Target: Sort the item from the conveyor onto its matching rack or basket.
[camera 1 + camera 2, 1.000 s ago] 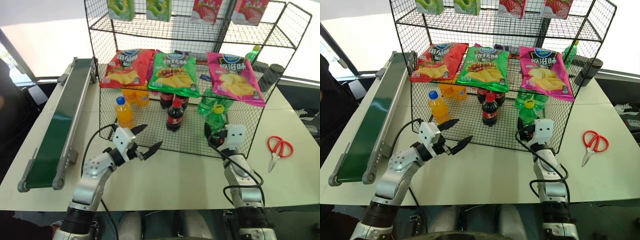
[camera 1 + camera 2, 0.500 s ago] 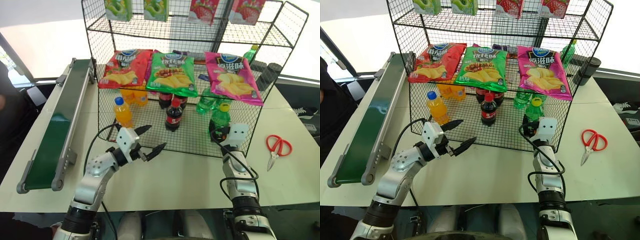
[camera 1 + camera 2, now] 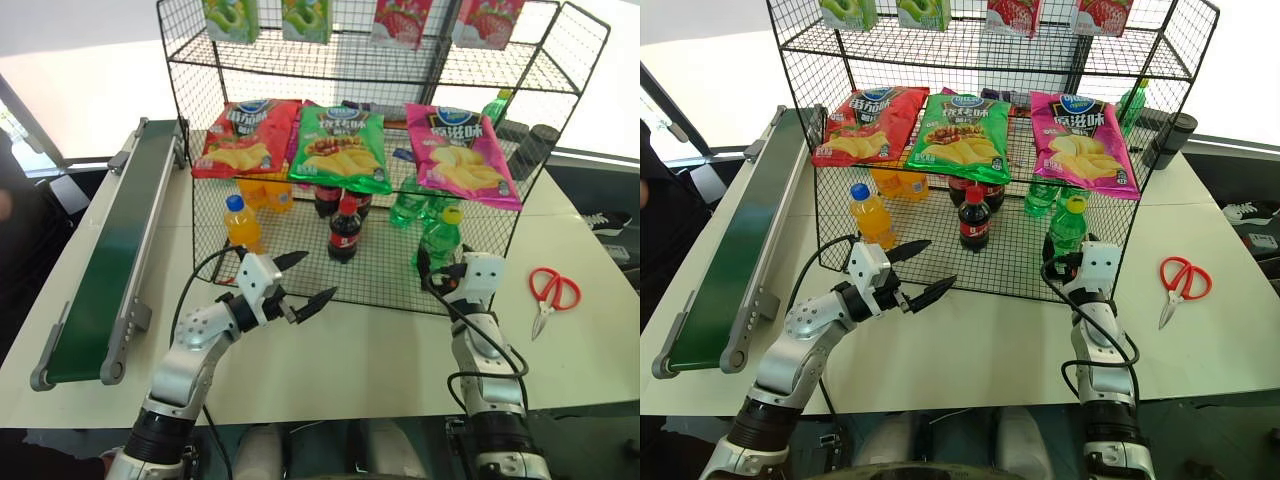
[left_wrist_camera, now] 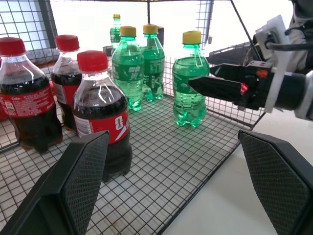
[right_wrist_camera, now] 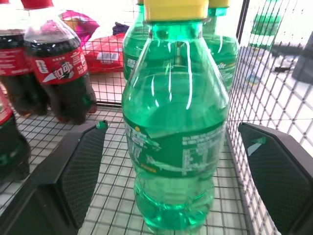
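The small clear-green plastic soda bottle with the yellow screw cap (image 5: 175, 122) stands upright on the wide flat bottom tray of the large black wire-mesh rack (image 3: 1010, 268), at the tray's front right, with two more green bottles just behind it and the dark cola bottles with red caps (image 4: 100, 110) off to one side. The right gripper (image 3: 440, 272) has its two black fingers spread wide, one on each side of the bottle's body and apart from it, so nothing is pinched. The placing looks done; the step in hand is judged to be the withdrawal. To do it well, the gripper should back straight out along the line it points, keeping the bottle centred in the gap so neither finger clips it or the mesh side wall. The left gripper (image 3: 305, 281) hangs over the white table (image 3: 350, 350) in front of the rack, fingers spread and empty. The long dark-green conveyor belt with grey rails (image 3: 105, 270) carries nothing.
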